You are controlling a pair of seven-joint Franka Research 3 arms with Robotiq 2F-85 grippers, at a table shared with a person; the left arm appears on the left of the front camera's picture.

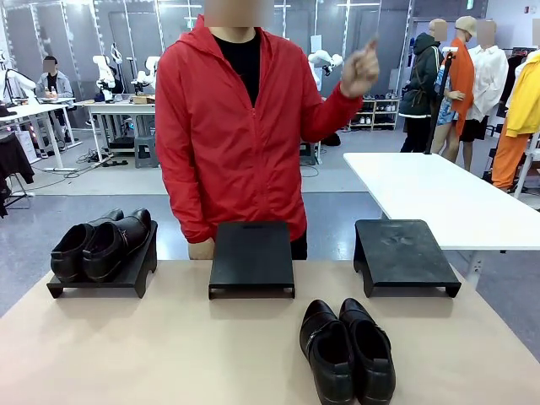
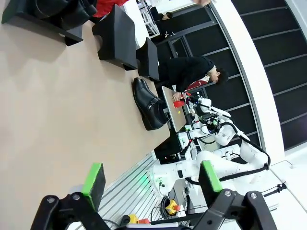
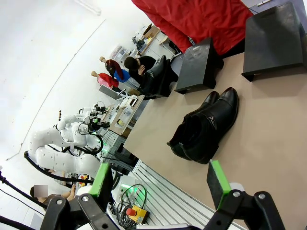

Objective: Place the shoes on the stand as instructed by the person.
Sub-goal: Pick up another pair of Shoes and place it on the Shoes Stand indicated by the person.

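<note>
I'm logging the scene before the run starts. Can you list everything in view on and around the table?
shoes on the stand: one pair, glossy black, on the left stand
shoes on the table: one pair, glossy black, near the robot's edge, right of centre
middle stand: one, black, bare
right stand: one, black, bare
table: one, tan, under the three stands
white table: one, behind on the right
person: one, red jacket, far side
raised hand: one, finger up
left gripper: black, green pads, open
right gripper: black, green pads, open
</note>
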